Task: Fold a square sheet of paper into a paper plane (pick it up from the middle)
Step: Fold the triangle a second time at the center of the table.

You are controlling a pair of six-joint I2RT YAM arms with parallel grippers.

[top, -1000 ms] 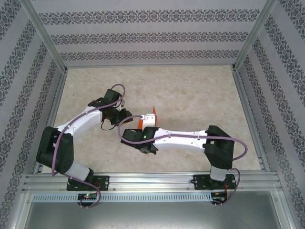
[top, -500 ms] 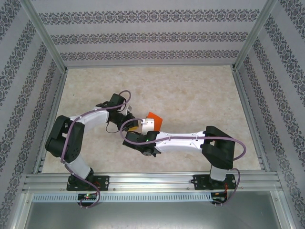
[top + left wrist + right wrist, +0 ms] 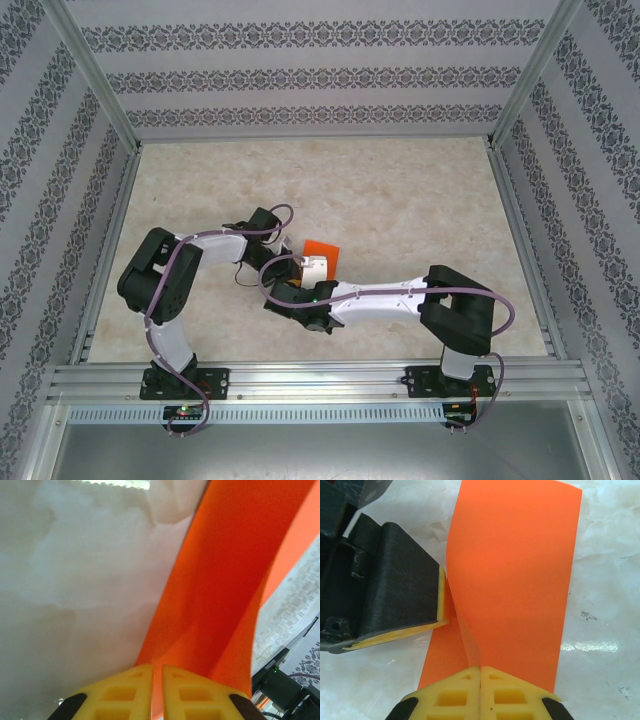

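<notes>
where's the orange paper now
Mid-table in the top view, the orange paper is pinched by the right gripper at its near edge, with the left gripper closing at its left.

Paper [image 3: 512, 575] in right jaws, left jaws closing

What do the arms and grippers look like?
White links and bulky black joint housings on the left arm and right arm, a purple cable looped along each. The left gripper and right gripper have yellow fingers with rectangular pockets and black outer corners.
</notes>
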